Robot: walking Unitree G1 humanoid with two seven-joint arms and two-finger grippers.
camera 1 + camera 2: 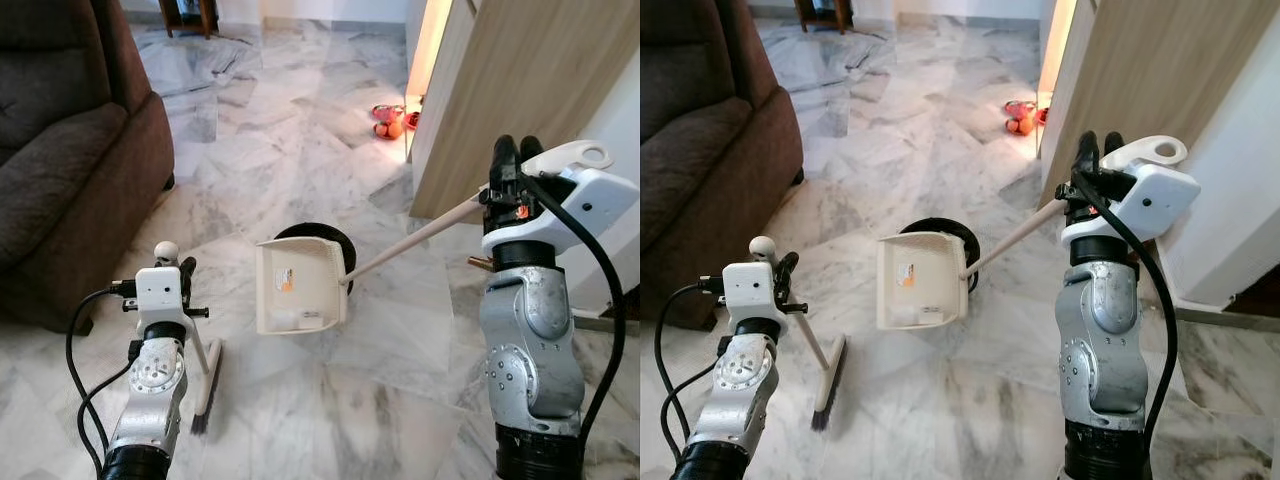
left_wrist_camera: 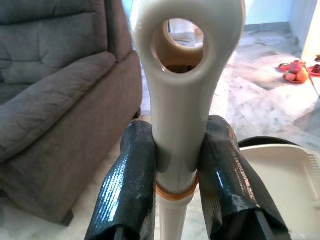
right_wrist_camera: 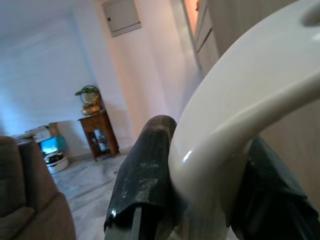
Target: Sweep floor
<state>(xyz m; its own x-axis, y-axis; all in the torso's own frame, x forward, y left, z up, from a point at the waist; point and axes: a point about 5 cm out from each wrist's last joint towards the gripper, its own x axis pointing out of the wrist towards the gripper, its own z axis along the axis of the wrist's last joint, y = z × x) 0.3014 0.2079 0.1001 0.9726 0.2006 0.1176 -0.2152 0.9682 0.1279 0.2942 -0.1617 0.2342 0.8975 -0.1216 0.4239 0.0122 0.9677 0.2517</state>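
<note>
Left gripper [image 2: 177, 175] clamps broom [image 1: 205, 385] handle; right gripper [image 3: 200, 200] clamps dustpan [image 1: 298, 288] handle. Grey-veined marble floor [image 1: 300, 150]; brown armchair [image 1: 70, 150]; wooden door [image 1: 520, 90].

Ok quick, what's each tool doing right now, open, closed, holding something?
Left tool: closed on the cream plastic broom handle.
Right tool: closed on the cream long-handled plastic dustpan, gripped at its handle.

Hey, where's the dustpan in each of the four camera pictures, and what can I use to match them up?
Left eye view: dustpan held above the floor, centre, between the arms.
Right eye view: dustpan, centre-left, beside the broom.
Left wrist view: its pale rim behind the left claw.
Right wrist view: its curved handle top in the right claw.
Shared landmark: brown armchair.
</note>
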